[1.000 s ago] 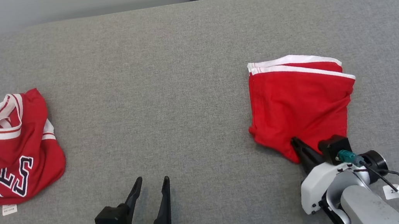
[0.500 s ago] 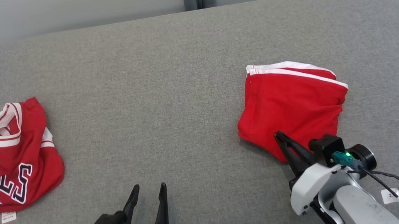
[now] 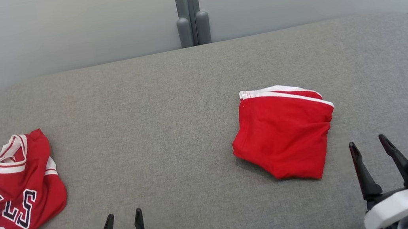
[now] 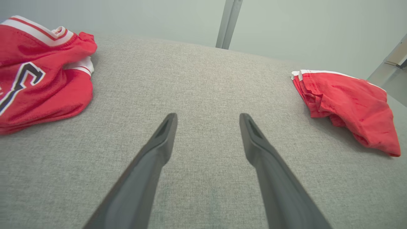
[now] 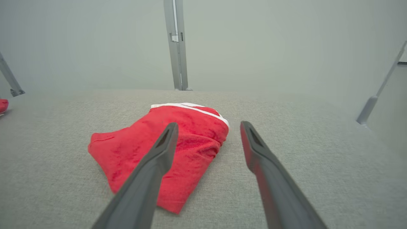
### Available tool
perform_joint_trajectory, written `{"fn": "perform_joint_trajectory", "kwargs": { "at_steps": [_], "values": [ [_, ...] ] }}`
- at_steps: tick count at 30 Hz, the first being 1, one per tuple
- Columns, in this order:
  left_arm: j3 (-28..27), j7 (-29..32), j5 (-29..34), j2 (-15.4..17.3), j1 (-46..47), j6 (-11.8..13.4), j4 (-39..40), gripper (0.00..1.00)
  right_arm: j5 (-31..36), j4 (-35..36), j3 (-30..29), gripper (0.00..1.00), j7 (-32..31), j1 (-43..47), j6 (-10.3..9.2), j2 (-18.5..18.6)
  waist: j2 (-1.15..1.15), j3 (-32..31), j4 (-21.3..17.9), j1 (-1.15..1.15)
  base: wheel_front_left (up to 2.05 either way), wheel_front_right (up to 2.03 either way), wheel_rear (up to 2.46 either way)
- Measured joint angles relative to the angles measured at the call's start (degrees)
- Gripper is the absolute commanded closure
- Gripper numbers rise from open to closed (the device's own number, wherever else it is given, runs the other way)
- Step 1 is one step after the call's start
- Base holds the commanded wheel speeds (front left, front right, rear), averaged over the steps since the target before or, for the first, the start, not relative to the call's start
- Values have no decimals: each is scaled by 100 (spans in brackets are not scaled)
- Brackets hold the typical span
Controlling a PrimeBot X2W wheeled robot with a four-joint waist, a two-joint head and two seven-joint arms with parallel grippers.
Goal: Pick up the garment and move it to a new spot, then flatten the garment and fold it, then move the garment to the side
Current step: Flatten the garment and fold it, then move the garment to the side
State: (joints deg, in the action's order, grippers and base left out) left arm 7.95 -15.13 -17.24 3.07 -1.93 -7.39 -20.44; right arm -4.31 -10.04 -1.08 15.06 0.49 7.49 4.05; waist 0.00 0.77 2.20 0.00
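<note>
The garment (image 3: 283, 135) is a folded red piece with a white band along its far edge. It lies flat on the right half of the grey padded table (image 3: 155, 109), with nothing holding it. My right gripper (image 3: 367, 142) hangs open just right of its near corner, apart from the cloth. In the right wrist view the garment (image 5: 159, 149) lies ahead, partly behind the left finger of that open gripper (image 5: 208, 125). My left gripper (image 3: 124, 214) is open and empty at the table's near edge, and its wrist view has the garment (image 4: 349, 101) far to the right of the gripper (image 4: 208, 116).
A crumpled red jersey (image 3: 11, 189) with dark lettering and white trim lies at the table's left edge, with a small white tag beside it; the left wrist view has that jersey (image 4: 38, 73) too. A grey post (image 3: 189, 8) stands behind the table against a pale wall.
My right gripper was shut on the garment's near corner; it has opened, let go and drawn back to the right. The camera has tilted, shifting the whole picture down.
</note>
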Motion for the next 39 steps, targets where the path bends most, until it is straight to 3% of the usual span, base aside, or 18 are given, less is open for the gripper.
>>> {"fn": "perform_joint_trajectory", "kwargs": {
  "at_steps": [11, 27, 29, 32, 35, 39],
  "values": [
    [-400, 0, 280, -13, -248, 0, 229, 0, 255, 108, -804, 0, 0, 681, 0, 164, 0, -379, -61, 0, 0, 0, 0],
    [-444, 0, 383, -15, -425, 0, 320, 0, -154, -757, -319, 0, 0, 633, 1, 424, 0, -511, 84, 0, 0, 0, 0],
    [-415, 0, 387, -15, -425, 0, 331, 0, -472, -954, -300, 0, 0, 482, 1, 400, 0, -496, 111, 0, 0, 0, 0],
    [-397, 0, 377, -18, -426, 0, 359, 0, -1522, -1578, -42, 0, -65, 181, 0, 320, 0, -461, 170, 0, 0, 0, 0],
    [-350, 0, 335, -18, -431, 0, 374, 0, -2855, -1844, 212, 0, -867, -364, 0, 274, 0, -413, 228, 0, 0, 0, 0],
    [-230, 0, 310, -18, -446, 0, 316, 0, -3452, -2232, 365, 0, -1925, -1006, -1, 609, 0, -340, 312, 0, 0, 0, 0]
  ]
}}
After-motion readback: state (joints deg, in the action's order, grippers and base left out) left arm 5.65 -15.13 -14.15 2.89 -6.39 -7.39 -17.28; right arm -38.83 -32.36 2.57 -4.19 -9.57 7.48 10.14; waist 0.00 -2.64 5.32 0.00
